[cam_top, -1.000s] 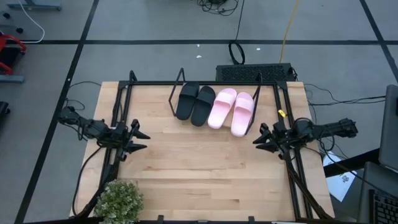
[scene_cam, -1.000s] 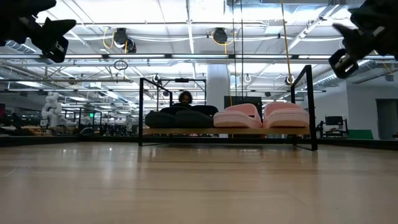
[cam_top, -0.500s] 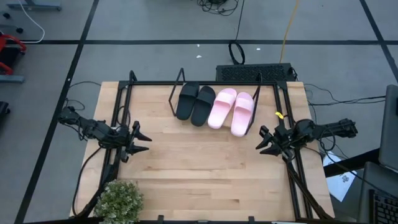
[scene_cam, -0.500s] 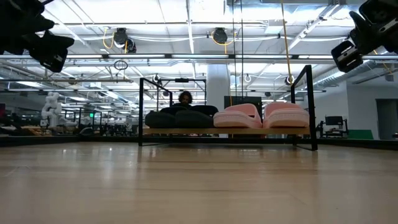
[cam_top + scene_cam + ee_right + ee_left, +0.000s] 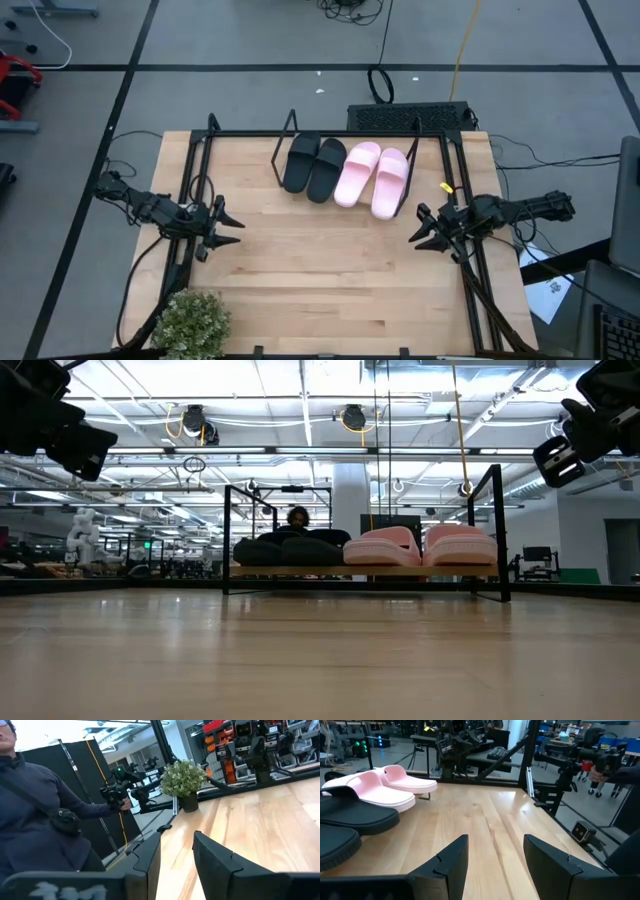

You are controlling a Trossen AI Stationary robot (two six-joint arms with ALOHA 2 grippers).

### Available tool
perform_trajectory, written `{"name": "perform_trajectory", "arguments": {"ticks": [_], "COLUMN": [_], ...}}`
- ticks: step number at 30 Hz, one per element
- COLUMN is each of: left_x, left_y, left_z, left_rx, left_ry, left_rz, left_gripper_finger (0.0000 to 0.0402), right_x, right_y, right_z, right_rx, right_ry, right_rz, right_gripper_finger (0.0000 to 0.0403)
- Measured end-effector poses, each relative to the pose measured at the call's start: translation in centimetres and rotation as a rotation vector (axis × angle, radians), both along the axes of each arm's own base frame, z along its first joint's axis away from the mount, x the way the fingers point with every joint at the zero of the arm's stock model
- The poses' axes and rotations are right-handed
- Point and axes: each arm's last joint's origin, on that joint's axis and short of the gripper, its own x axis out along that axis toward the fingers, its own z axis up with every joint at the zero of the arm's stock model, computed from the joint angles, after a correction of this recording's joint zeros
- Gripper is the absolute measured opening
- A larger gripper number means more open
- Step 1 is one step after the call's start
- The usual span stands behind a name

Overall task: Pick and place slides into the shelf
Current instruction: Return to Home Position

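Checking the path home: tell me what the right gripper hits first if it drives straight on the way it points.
Probably the potted plant at the far side of the table. The right gripper points toward it over bare wood, though depth is unclear.

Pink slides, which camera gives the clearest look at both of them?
The high view: both pink slides show whole from above, side by side, right of the black pair. The low view shows only their ends on the shelf. The left wrist view sees them from the side. The right wrist view misses them.
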Motion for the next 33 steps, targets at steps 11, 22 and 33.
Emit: {"name": "perform_trajectory", "arguments": {"ticks": [11, 22, 33], "left_x": [-0.01, 0.01, 0.02], "left_y": [0.0, 0.04, 0.05], "left_z": [-0.06, 0.05, 0.05], "left_rx": [0.001, -0.051, -0.047], "left_ry": [0.006, 0.006, 0.005], "left_rz": [0.0, 0.02, 0.024], "left_gripper_finger": [0.0189, 0.0189, 0.0189], "right_x": [0.05, 0.11, 0.11], "right_y": [-0.01, -0.14, -0.14], "right_z": [-0.07, -0.07, -0.07], "right_rx": [-0.009, 0.006, 0.044], "right_ry": [-0.015, -0.006, 0.011], "right_rz": [-0.009, -0.056, -0.052], "right_gripper_finger": [0.0106, 0.0106, 0.0106]}}
